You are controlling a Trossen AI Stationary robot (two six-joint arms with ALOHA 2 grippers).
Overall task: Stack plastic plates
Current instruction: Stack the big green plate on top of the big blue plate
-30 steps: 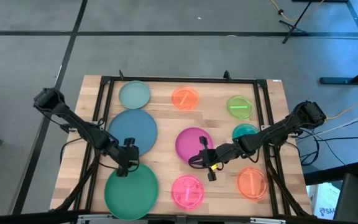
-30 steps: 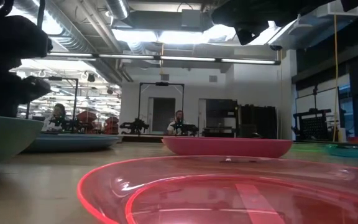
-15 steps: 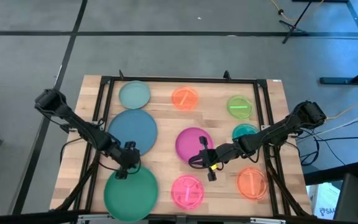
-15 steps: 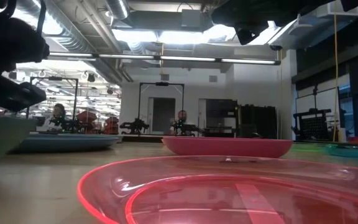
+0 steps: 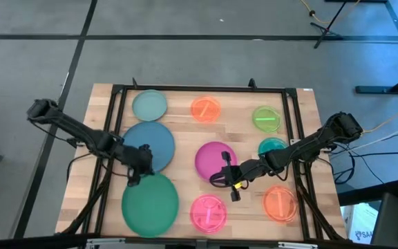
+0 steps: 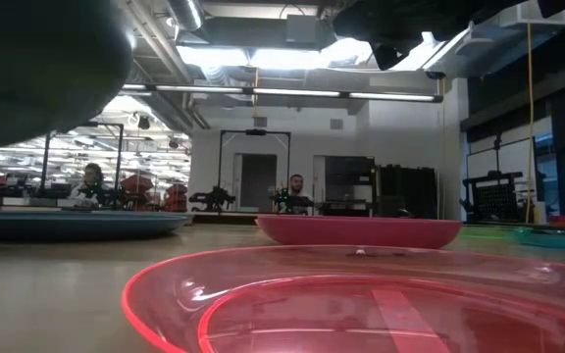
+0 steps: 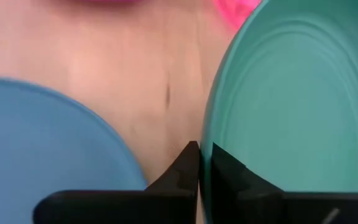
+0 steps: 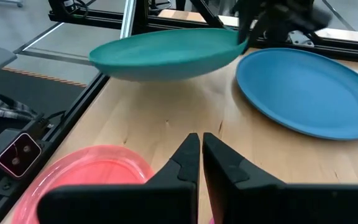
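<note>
Nine plates show in the high view. Two are large: a green plate at the near left corner of the tabletop and a blue plate just behind it. Two are medium: a magenta plate near the middle and a light teal plate at the far left. The small ones are an orange plate at the far middle, a lime plate to its right, a small teal plate half hidden under the right arm, a second orange plate at the near right, and a pink plate at the near middle.

The green plate is off the tabletop: the right wrist view shows it in the air with wood beneath it, beside the blue plate. The left tool grips its rim at the edge nearest the blue plate; in the left wrist view the fingers are clamped narrowly on the green rim.

The right tool sits over the near edge of the magenta plate, its fingers almost touching and holding nothing.

Bare wood lies between the green plate and the pink plate, and a dark frame runs along the far and side edges of the tabletop.
</note>
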